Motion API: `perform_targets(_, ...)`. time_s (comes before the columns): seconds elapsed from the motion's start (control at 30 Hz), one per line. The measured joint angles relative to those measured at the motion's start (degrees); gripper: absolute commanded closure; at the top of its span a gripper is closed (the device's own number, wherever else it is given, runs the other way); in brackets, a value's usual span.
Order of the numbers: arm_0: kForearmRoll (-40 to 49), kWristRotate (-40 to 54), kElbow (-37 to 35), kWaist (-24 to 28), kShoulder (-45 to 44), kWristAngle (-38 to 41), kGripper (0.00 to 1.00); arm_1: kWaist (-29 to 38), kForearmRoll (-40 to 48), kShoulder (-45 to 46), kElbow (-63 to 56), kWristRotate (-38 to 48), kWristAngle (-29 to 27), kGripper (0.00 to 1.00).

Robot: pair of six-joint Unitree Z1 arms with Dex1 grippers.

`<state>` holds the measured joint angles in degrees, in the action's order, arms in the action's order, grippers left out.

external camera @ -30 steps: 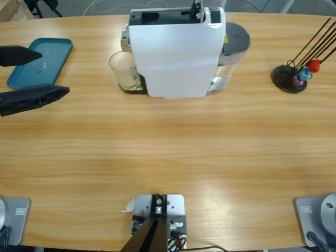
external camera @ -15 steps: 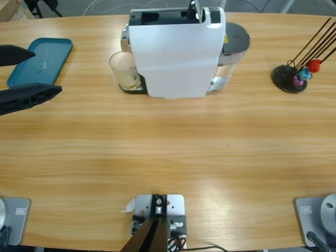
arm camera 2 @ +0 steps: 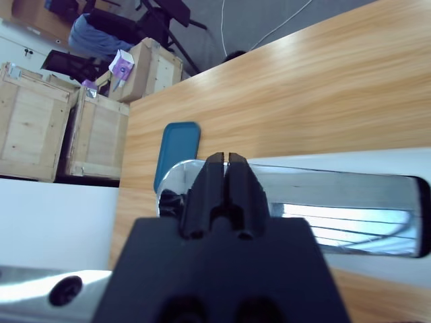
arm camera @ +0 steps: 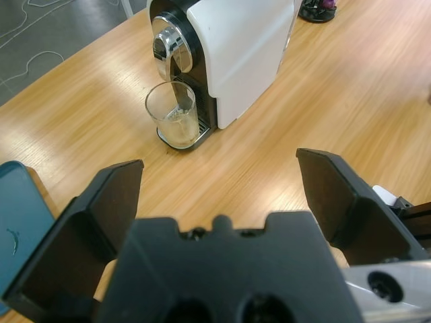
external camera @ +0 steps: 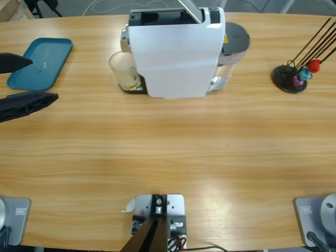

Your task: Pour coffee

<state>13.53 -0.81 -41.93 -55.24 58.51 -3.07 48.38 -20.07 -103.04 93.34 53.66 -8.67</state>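
On the wooden table (external camera: 168, 157), a clear glass cup (external camera: 125, 72) holds some clear ice (external camera: 129, 81) beside the white coffee machine (external camera: 176, 52).
Left wrist view: left gripper (arm camera: 215, 195) spread wide, well apart from the cup; pouring is apparently not begun. Right wrist view: right gripper (arm camera 2: 219, 168) pressed together above the machine's silver lever (arm camera 2: 323, 202).

Left claw (external camera: 21, 79) cut by frame edge; capsules (external camera: 305, 72) tiny.
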Motion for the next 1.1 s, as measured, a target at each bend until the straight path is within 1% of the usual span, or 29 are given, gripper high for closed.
perform_targets(0.23, 0.34, -0.76, 0.87, 0.00, -2.62, -0.68, 0.000, 1.48, 5.10, -2.86, -2.42, 2.14, 0.86, 1.000)
perform_targets(0.33, 0.34, -0.93, 1.03, -0.01, -3.35, -0.92, 0.000, 3.11, 6.80, -5.00, -3.65, 3.02, 1.86, 1.000)
perform_targets(0.57, 0.34, -0.93, 1.04, -0.01, -3.41, -0.92, 0.000, 3.45, 8.96, -5.19, -5.34, 4.89, 2.05, 1.000)
perform_targets(0.7, 0.34, -0.93, 1.04, -0.01, -3.41, -0.92, 0.000, 3.46, 8.33, -5.25, -5.35, 5.03, 1.89, 1.000)
perform_targets(0.77, 0.35, -0.93, 1.04, -0.01, -3.40, -0.92, 0.000, 3.60, 7.18, -5.26, -5.18, 4.99, 0.76, 1.000)
perform_targets(0.97, 0.35, -0.93, 1.04, -0.01, -3.40, -0.92, 0.000, 3.76, 5.06, -6.61, -3.55, 0.39, -2.45, 1.000)
perform_targets(1.1, 0.35, -0.93, 1.04, -0.01, -3.40, -0.92, 0.000, 3.75, 1.12, -8.16, -0.21, -1.84, -2.98, 1.000)
